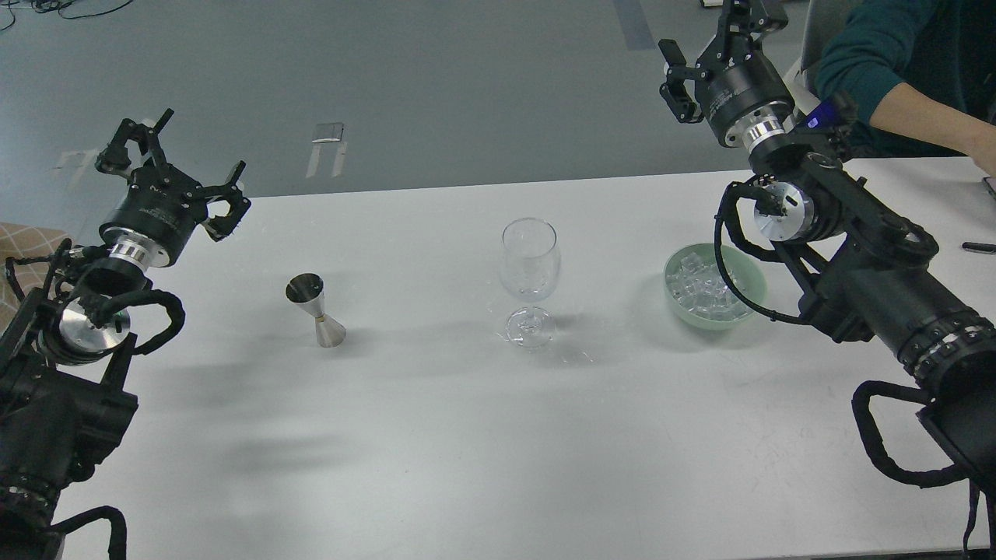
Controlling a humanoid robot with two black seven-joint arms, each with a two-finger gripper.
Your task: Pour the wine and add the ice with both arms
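Observation:
A clear stemmed wine glass (530, 272) stands upright mid-table. A silver hourglass-shaped jigger (314, 309) stands to its left; I cannot see any wine in it. A pale green bowl (753, 281) to the right holds several clear ice cubes (699, 285). My left gripper (173, 159) is open and empty, raised at the table's far left edge, well left of the jigger. My right gripper (720, 43) is open and empty, raised beyond the table's far edge, above and behind the bowl.
The white table (467, 435) fills the lower part of the view. A person's teal-sleeved arm (895, 74) reaches in at the upper right, close to my right arm. A black pen (978, 247) lies at the right edge. Grey floor lies beyond the table.

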